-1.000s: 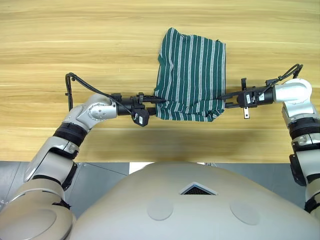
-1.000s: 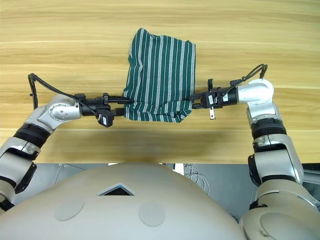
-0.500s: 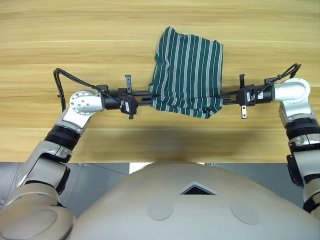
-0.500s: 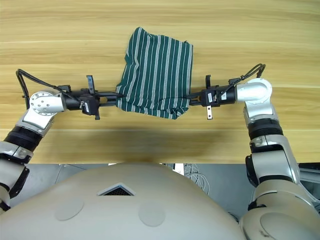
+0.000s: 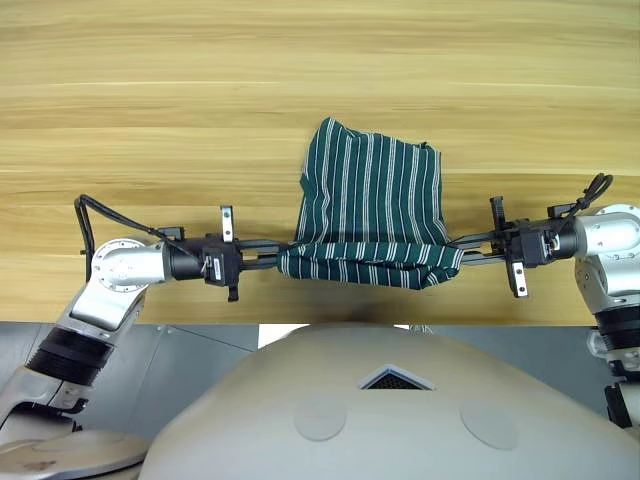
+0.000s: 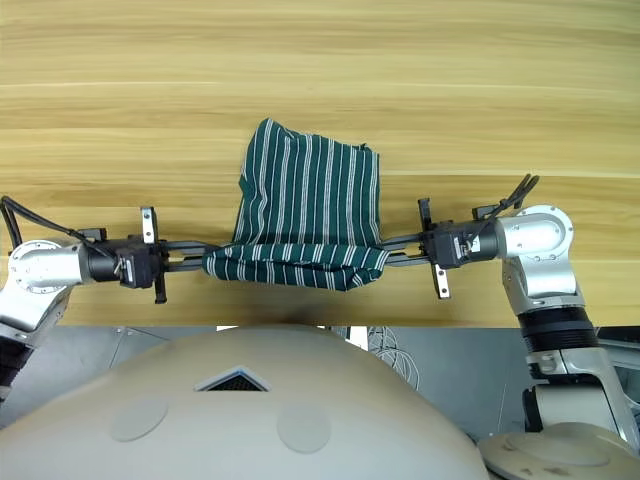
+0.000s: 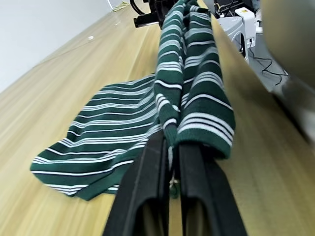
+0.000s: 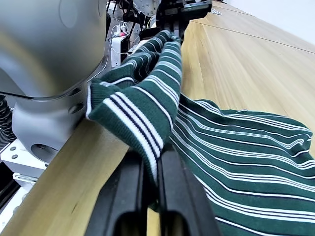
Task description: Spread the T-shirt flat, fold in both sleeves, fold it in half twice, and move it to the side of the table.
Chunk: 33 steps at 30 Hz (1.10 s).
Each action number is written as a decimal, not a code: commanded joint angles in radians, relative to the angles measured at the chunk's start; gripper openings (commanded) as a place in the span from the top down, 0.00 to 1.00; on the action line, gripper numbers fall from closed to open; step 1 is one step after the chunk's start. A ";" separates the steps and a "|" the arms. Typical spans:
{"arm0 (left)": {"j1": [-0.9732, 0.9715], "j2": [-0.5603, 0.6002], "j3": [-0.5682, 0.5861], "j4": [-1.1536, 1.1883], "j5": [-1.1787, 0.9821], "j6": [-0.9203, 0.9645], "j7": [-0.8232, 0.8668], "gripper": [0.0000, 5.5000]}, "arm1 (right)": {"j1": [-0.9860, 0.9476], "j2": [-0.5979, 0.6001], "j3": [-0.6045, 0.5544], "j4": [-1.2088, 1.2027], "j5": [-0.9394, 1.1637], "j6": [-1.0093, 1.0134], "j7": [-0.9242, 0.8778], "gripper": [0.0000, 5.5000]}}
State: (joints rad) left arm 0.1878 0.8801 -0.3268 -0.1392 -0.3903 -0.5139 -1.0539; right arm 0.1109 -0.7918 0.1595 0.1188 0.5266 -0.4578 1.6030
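Both arms have pulled back toward the robot over the last second, dragging the T-shirt (image 5: pixel 372 190) along with them. Its far edge used to sit a good bit further up the table (image 5: pixel 150 100), and now the whole thing is much closer to the near edge. The grippers also ended up slightly wider apart than before, so the near hem went from a loose droop to a bunched band stretched between them.

Right now the left gripper (image 5: pixel 285 262) is pinching the near left corner of the shirt and the right gripper (image 5: pixel 455 250) is pinching the near right corner. In the left wrist view the fingers (image 7: pixel 147 167) are pressed together with striped fabric squeezed in between. The right wrist view is the same deal, with the cloth folded over its fingers (image 8: pixel 129 182) and clamped.

That held hem is raised off the wood just beside the table's near edge. The rest of the green striped shirt lies behind it on the tabletop, a bit rumpled, roughly midway between the two arms.
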 commanded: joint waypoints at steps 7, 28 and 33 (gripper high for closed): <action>-0.558 -0.254 0.000 0.493 0.006 0.238 -0.234 1.00 | -0.332 0.058 0.081 0.341 0.030 0.144 0.011 0.98; -0.847 -0.519 0.192 1.159 0.143 0.277 -0.257 0.76 | -0.643 0.227 -0.035 0.909 0.006 0.260 0.009 0.69; -0.859 -0.533 0.253 1.214 0.136 0.319 -0.237 0.61 | -0.674 0.284 -0.122 0.976 -0.058 0.225 -0.087 0.53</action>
State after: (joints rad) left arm -0.6443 0.3529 -0.0992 1.0556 -0.2623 -0.2155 -1.3097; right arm -0.5295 -0.5256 0.0675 1.0817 0.5020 -0.2103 1.5625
